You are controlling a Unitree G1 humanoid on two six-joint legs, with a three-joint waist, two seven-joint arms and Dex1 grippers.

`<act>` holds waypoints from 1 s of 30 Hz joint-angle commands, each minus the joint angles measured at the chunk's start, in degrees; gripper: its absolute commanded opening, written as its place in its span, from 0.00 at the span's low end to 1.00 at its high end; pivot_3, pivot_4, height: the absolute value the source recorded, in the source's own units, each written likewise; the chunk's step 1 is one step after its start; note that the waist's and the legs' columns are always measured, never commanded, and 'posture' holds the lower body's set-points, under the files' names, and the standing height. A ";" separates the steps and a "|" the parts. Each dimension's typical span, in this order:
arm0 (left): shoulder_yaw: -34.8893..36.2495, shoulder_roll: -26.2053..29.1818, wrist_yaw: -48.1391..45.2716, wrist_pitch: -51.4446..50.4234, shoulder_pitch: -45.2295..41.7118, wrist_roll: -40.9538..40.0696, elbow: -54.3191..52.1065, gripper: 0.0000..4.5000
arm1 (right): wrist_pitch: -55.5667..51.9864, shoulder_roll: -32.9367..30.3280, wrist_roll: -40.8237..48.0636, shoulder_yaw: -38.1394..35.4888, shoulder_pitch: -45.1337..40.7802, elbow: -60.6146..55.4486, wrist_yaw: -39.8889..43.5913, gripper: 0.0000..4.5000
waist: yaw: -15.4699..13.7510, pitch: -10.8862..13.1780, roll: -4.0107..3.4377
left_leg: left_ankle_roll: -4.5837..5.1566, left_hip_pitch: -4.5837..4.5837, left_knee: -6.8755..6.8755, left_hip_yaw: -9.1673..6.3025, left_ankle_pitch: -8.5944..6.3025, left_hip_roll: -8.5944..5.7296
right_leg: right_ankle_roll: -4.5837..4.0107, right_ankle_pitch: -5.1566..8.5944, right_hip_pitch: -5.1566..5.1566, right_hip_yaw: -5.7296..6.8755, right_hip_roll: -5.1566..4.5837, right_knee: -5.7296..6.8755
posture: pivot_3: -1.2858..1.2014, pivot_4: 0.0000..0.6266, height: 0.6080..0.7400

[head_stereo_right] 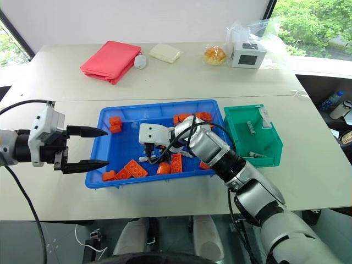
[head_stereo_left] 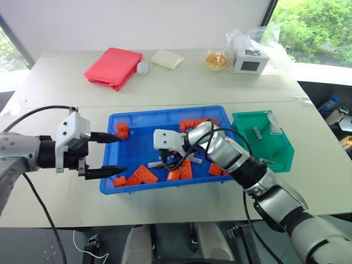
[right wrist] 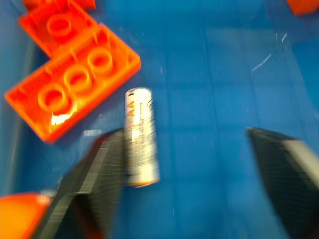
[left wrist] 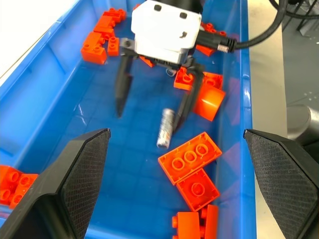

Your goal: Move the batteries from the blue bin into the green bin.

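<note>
So on the left of the frame the left hand (head_stereo_left: 113, 154) hovers at the blue bin's (head_stereo_left: 165, 115) left rim, fingers spread wide, nothing in them. Middle of the frame, the right hand (left wrist: 152, 102) reaches down into the bin among the orange bricks (head_stereo_left: 143, 175), fingers apart, one finger touching a battery (left wrist: 165, 128) lying flat on the bin floor, not gripped. Over on the right, the green bin (head_stereo_left: 245, 124) sits just beside the blue one on the surface (head_stereo_left: 66, 93), with a few batteries (head_stereo_left: 257, 132) inside.

Bright daylight from the windows (head_stereo_left: 313, 27) – right wrist view motion-blurred, others sharp.
</note>
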State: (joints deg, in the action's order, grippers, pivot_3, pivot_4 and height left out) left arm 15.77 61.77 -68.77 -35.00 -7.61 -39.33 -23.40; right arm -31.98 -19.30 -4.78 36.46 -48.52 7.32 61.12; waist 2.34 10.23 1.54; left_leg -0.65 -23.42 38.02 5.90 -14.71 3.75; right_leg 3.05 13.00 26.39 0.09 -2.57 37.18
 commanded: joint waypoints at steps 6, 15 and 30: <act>-2.96 -0.85 -0.79 1.72 -4.40 0.57 1.28 1.00 | -1.08 -0.36 0.16 -1.17 1.81 -2.57 0.35 0.00 | 0.06 -0.01 0.01 | 0.00 0.00 0.00 0.00 0.00 0.00 | 0.01 0.00 0.01 0.00 0.01 0.01 | 0.52 0.24 0.97; -5.54 -3.29 -0.65 1.44 -6.63 0.42 2.22 1.00 | -11.14 -7.53 5.31 -14.51 1.19 -10.02 -1.37 0.00 | -0.47 0.00 0.02 | 0.00 -0.04 0.03 0.00 0.00 -0.02 | 0.01 -0.01 0.01 0.00 -0.02 -0.02 | 0.52 0.24 0.97; -11.32 -13.80 5.24 1.26 -11.69 2.68 5.13 1.00 | -25.29 -34.56 12.83 -51.58 25.92 -25.38 -8.34 0.00 | -1.10 -0.02 0.10 | 0.09 -0.02 0.01 -0.02 -0.04 -0.06 | 0.16 -0.04 -0.03 -0.06 0.01 -0.12 | 0.52 0.24 0.97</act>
State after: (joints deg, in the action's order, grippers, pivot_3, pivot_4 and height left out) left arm 3.69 48.00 -63.57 -34.44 -18.62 -36.75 -17.71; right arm -56.68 -52.78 6.95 -11.52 -23.30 -14.60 53.56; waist 1.25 10.21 1.65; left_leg -0.56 -23.39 38.03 5.88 -14.75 3.70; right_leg 3.22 12.95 26.34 0.02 -2.56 37.08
